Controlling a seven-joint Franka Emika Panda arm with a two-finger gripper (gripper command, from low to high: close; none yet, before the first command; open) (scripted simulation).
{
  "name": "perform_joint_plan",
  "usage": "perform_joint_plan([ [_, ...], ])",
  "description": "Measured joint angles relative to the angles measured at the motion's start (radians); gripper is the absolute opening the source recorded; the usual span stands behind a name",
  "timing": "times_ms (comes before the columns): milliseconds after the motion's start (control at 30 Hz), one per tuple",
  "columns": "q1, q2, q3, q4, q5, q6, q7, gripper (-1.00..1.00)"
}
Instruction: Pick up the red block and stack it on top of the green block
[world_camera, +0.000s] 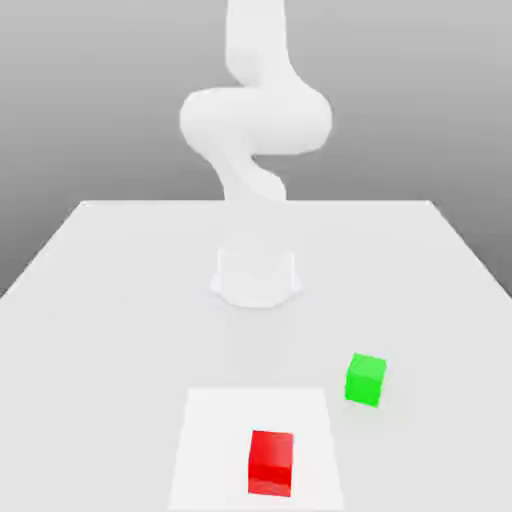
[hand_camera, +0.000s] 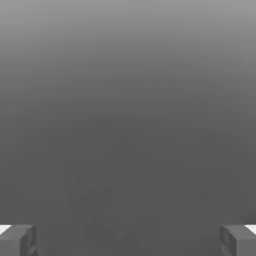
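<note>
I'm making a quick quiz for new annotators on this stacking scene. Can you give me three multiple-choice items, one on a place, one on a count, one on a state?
1. Where is the green block relative to the red block in the exterior view?
A. On top of it
B. To its right and farther back
C. To its left, touching it

2. How many blocks lie on the table?
A. One
B. Two
C. Three

3. How is the pincer?
A. Open, empty
B. Shut on the red block
C. Shut on the green block

Key: 1 B, the cubes sit apart. 2 B, one red, one green. 3 A, the hand view shows its fingers wide apart with nothing between.
</note>
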Motion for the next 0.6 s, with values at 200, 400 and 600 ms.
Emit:
perform_joint_plan([
  [200,-0.015,0.224,0.022,-0.056,-0.015,0.094,0.042,0.0],
  [400,-0.026,0.442,0.04,-0.111,-0.027,0.186,0.081,0.0],
  [600,-0.025,0.659,0.047,-0.166,-0.034,0.278,0.117,0.0],
])
